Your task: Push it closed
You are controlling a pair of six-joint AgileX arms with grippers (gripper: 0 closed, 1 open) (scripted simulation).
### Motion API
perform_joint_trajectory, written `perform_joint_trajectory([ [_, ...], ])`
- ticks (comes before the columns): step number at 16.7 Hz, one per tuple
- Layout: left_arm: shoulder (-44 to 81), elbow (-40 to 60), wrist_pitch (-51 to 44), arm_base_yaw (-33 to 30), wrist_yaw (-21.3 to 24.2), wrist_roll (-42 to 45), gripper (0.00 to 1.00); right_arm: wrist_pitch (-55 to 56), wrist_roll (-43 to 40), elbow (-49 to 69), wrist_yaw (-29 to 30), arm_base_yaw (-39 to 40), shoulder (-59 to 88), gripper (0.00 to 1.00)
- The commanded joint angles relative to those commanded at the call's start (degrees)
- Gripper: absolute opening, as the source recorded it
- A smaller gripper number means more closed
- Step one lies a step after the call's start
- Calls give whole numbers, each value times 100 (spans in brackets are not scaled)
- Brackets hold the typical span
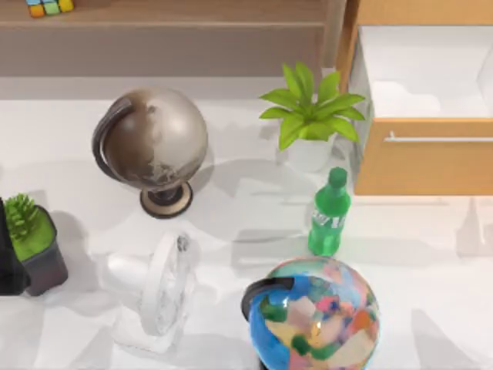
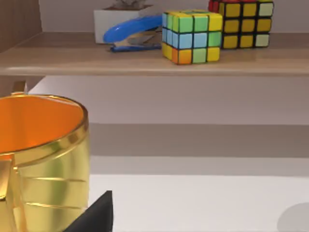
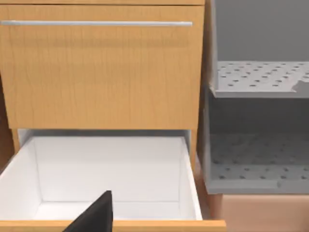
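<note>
Tool-wise, I am looking down my right arm's camera with a dark wedge of my right tool (image 3: 94, 215) jutting into the view, and I cannot tell whether it is apart or together. It is hanging just in front of the drawer (image 3: 108, 169), over its front edge, and I am staring straight into the white interior with the closed upper drawer front and its silver bar handle (image 3: 96, 23) above. From overhead, the drawer is sitting pulled out at the far right of the surface (image 1: 231, 223), its wooden front panel and own handle (image 1: 439, 139) facing toward me, long axis running across the right side. So the push is going to run straight away from me, square against that front panel, back toward the cabinet. My right arm is plainly the nearer one. My left tool (image 2: 94, 217) is parked far over at the left by a gold cup (image 2: 41, 154) below the long shelf (image 2: 154, 55); its state I cannot tell either. The potted plant (image 1: 310, 116) and green bottle (image 1: 330, 214) are standing just left of the drawer front.
</note>
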Motion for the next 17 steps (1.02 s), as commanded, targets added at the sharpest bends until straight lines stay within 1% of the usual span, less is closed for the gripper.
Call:
perform_joint_trajectory([
  [6,0,0,0,0,0,0,100,1516,43,1075,-837,-795,2685,100],
  [9,0,0,0,0,0,0,100,2084,61,1478,-1150,-1093,3726,100],
  [12,0,0,0,0,0,0,100,2408,73,1708,-1328,-1264,4285,100],
  [17,0,0,0,0,0,0,100,2441,73,1714,-1342,-1265,4339,100],
])
